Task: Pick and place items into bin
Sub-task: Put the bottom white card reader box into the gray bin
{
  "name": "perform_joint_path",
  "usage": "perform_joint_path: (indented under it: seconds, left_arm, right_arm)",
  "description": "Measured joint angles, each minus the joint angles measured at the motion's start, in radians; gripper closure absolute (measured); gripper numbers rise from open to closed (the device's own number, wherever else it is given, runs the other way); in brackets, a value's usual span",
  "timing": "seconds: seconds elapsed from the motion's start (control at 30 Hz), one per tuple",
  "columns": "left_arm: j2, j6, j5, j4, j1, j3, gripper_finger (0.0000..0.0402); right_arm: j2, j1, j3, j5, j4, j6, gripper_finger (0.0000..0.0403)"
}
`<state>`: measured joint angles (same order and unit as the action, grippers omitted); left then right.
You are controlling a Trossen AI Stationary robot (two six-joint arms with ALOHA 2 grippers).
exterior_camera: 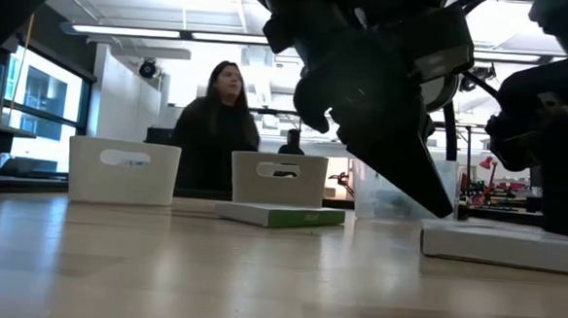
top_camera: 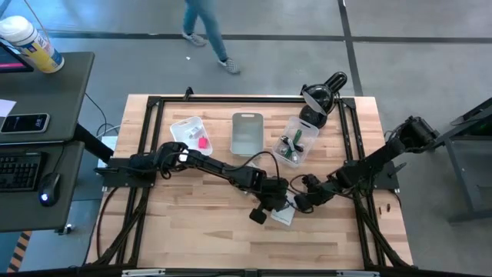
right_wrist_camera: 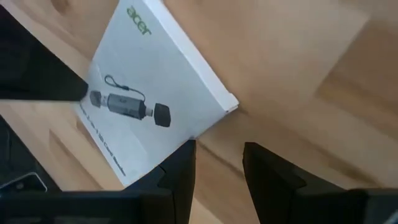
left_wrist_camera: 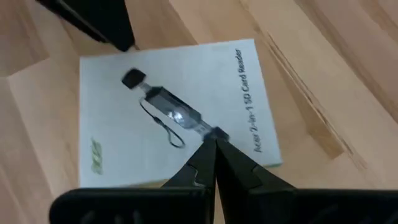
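Observation:
A flat white box printed "Acer 2-in-1 SD Card Reader" (left_wrist_camera: 174, 112) lies flat on the wooden table, right of centre and toward the near side (top_camera: 282, 215). My left gripper (left_wrist_camera: 214, 142) is shut and points down over the box's printed face; it also shows in the high view (top_camera: 261, 211). My right gripper (right_wrist_camera: 217, 155) is open beside the box's corner (right_wrist_camera: 227, 102), one finger over its edge, and is empty; it also shows in the high view (top_camera: 301, 201). A pink block (top_camera: 204, 141) lies in the left white bin. A green pen (top_camera: 292, 150) and a black tool (top_camera: 290, 141) lie in the clear bin. My left gripper's shut fingertips (left_wrist_camera: 211, 149) stand over the box's printed top face (left_wrist_camera: 186, 134), pointing down at a slant. I cannot tell whether they touch it. The box lies flat on the table.
Three bins stand in a row at the far side: a white one (top_camera: 187, 127), a middle one (top_camera: 247, 132) and a clear one (top_camera: 301, 131). A black lamp-like object (top_camera: 323, 92) stands behind them. A second flat box (exterior_camera: 281, 215) lies farther back. A person (exterior_camera: 217, 126) is on their feet beyond the table.

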<state>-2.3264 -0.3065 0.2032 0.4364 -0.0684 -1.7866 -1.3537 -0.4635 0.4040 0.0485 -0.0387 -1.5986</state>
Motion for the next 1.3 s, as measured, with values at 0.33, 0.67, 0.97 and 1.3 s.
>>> perform_joint_path:
  seconds: [0.33,0.67,0.97,1.3]
  left_arm:
    - [0.003,-0.070,-0.046,0.080,0.002,-0.002,0.0402]
    - [0.029,-0.083,-0.086,0.160,0.011,0.000,0.0402]
    - [0.058,-0.087,-0.137,0.290,0.051,0.002,0.0401]
    - [0.032,0.043,-0.043,0.261,0.051,0.029,0.0401]
  right_arm:
    - [-0.001,0.045,-0.001,-0.028,0.009,0.059,0.0275]
    - [0.080,-0.011,-0.003,-0.029,-0.031,0.012,0.0275]
    - [0.104,-0.063,-0.003,0.011,-0.054,-0.104,0.0275]
    - [0.026,-0.040,-0.002,0.059,0.070,-0.114,0.0275]
